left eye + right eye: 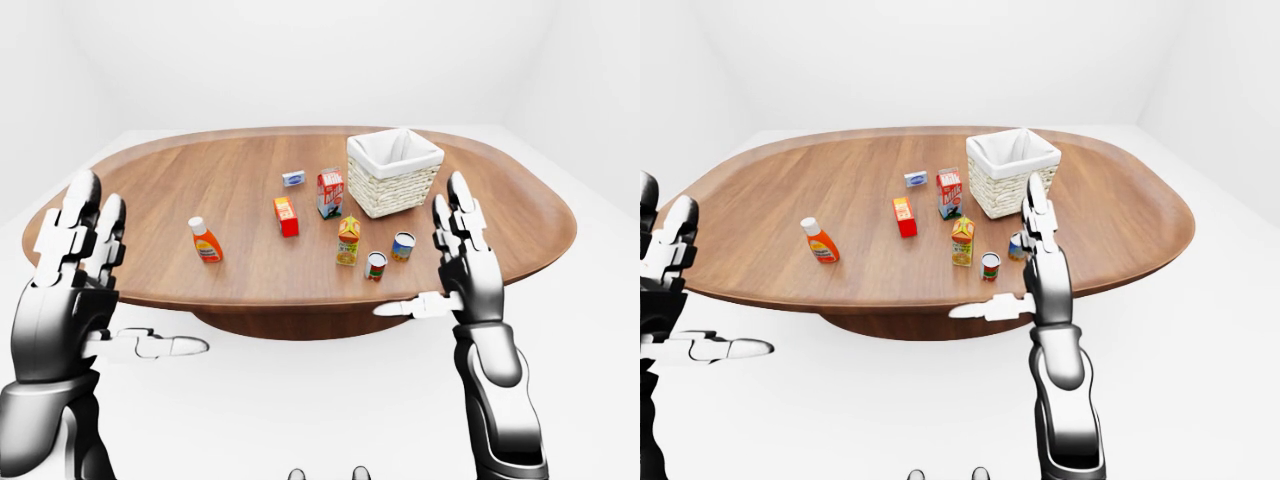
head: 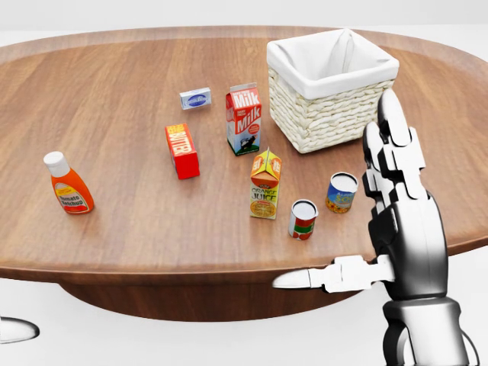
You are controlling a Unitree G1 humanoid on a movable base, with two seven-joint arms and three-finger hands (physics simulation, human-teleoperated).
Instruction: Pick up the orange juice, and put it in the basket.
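The orange juice carton [image 2: 264,185] stands upright near the middle of the wooden table, below the milk carton [image 2: 245,120]. The white-lined wicker basket [image 2: 326,118] sits at the upper right of the head view and looks empty. My right hand [image 2: 396,213] is raised at the table's near edge, right of the juice. It is open, fingers pointing up and thumb out to the left, holding nothing. My left hand [image 1: 80,275] is raised in the same way at the left of the left-eye view, open and empty, well off from the juice. Only its thumb tip shows in the head view.
A red and green can [image 2: 303,219] and a blue can [image 2: 341,192] stand between the juice and my right hand. A red box [image 2: 182,151], a small blue-white box [image 2: 195,98] and a tomato sauce bottle [image 2: 69,184] lie further left. The table's edge [image 2: 191,268] runs below them.
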